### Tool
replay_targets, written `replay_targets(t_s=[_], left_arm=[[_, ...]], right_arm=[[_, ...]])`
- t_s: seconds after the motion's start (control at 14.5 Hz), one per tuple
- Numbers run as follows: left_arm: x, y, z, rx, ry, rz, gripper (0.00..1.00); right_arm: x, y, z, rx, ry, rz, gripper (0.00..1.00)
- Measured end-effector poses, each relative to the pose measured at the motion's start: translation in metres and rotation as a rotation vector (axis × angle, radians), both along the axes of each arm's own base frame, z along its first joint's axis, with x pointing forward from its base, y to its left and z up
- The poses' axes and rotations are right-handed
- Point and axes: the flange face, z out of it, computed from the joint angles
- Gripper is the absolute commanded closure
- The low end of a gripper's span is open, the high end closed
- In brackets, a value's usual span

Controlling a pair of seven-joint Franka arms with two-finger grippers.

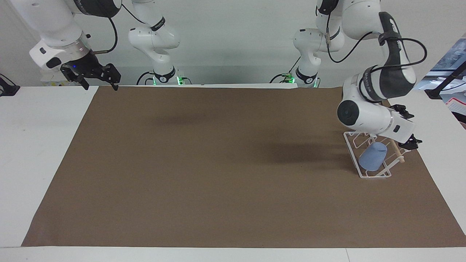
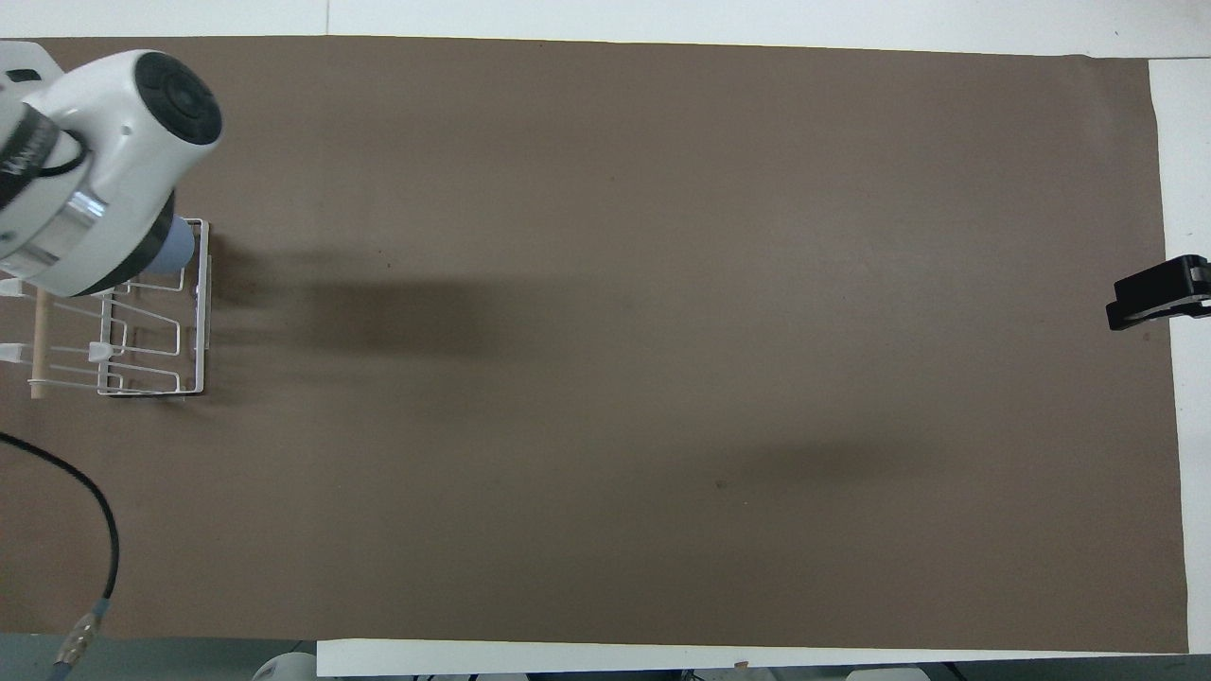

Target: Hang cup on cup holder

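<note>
Cup seated on rack, left gripper raised clear above it.

The small light-blue plastic cup (image 1: 372,156) lies tilted on a prong of the white wire cup holder (image 1: 376,176), near the worktop edge at the left arm's end. The left gripper (image 1: 407,127) is over the rack, holding nothing; its jaws are open. The right gripper (image 1: 95,74) waits at the opposite corner, jaws apart and empty.

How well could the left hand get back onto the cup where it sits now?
Probably well. The cup hangs tilted on the cup holder, nothing covering its side toward the mat. The left hand is raised right over the holder, empty.
</note>
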Motion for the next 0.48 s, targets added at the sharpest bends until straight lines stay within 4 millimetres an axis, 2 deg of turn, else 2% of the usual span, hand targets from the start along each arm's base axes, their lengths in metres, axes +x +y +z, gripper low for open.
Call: replay_targets(t_s=[0.21, 0.34, 0.48], left_arm=[[-0.018, 0.003, 0.032, -0.262, 0.139, -0.095, 0.0], [-0.03, 0.001, 0.052, -0.413, 0.241, -0.214, 0.0], [-0.041, 0.008, 0.068, -0.551, 0.336, -0.347, 0.0]], right_arm=[[0.0, 0.0, 0.0, 0.0, 0.0, 0.0, 0.0], [0.0, 0.0, 0.0, 0.0, 0.0, 0.0, 0.0], [0.0, 0.0, 0.0, 0.0, 0.0, 0.0, 0.0]])
